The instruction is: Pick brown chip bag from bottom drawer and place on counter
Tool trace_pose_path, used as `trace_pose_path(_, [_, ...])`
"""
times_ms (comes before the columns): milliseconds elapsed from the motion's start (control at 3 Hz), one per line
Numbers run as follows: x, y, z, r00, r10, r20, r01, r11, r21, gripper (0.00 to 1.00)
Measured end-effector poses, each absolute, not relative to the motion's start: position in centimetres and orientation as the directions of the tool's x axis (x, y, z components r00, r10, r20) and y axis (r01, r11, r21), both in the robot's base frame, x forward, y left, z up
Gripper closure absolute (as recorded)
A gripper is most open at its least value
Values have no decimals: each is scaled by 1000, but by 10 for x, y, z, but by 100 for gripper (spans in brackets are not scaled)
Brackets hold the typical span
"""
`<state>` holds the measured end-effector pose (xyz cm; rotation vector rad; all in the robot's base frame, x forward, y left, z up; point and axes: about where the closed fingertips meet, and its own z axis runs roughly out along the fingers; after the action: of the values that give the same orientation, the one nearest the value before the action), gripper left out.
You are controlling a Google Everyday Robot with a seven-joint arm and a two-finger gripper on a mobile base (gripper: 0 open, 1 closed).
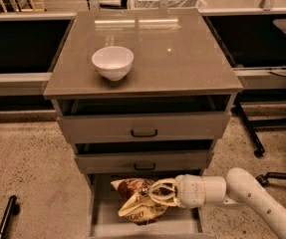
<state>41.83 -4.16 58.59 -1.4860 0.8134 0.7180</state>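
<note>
The gripper (158,195) is clamping its jaws on the wrinkly dark-brown and cream brown chip bag (134,209) in the open bottom drawer (96,214); the bag's white lettering is unreadable.

Speckled beige floor (23,173); black wheeled legs (245,128) at right.

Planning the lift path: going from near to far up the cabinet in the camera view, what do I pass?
bottom drawer, holding the bag with the pincer shut on its right side → middle drawer → top drawer → counter → bowl on its left half
</note>
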Motion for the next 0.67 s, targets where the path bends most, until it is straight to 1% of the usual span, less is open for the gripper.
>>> trace_pose_path(333, [408,-27,648,656,-55,-753,-754,-96,-650,100])
trace_pose_path(667, [396,-16,731,762,-39,-647,-642,-187,-744,100])
